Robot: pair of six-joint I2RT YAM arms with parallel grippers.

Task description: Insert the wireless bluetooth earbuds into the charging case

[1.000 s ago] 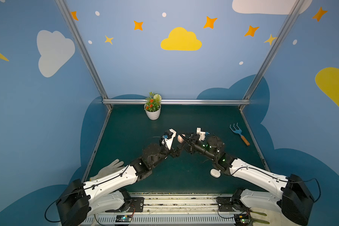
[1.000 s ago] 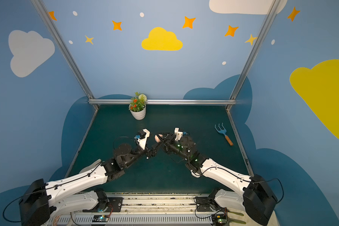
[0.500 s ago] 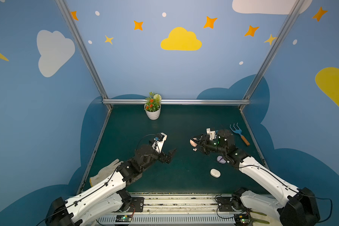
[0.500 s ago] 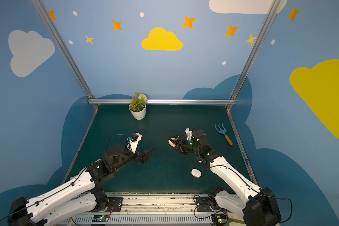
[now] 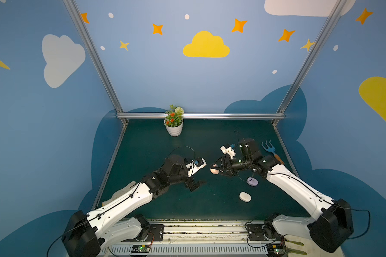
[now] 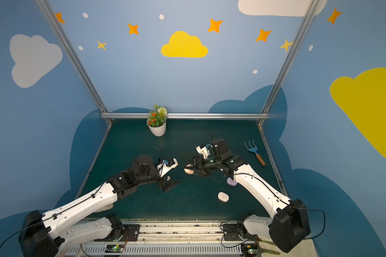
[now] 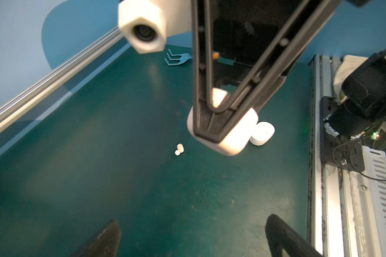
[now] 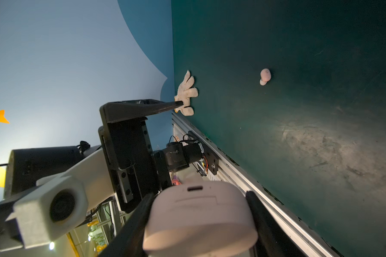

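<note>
My right gripper (image 5: 216, 170) is shut on a pale pink charging case (image 8: 198, 218), held off the mat near the middle; the same case (image 7: 232, 135) shows between the right gripper's black fingers in the left wrist view. Two small whitish earbuds lie loose on the green mat: one near my right gripper, seen from the left wrist, and another, seen from the right wrist (image 8: 265, 75) and in a top view (image 6: 168, 178), right beside my left gripper (image 6: 168, 184). The left gripper (image 7: 192, 233) is wide open with only bare mat between its fingers. It hangs low, left of the held case.
A lilac case (image 5: 252, 182) and a white case (image 5: 245, 197) lie on the mat under the right arm. A white flower pot (image 5: 173, 128) stands at the back, a blue hand rake (image 5: 271, 151) at the right edge, a white glove (image 5: 120, 193) at the front left.
A second ago the two grippers met at the middle. They have parted: the left gripper has opened wide and drawn back and down, and the right gripper still has the pink case.
</note>
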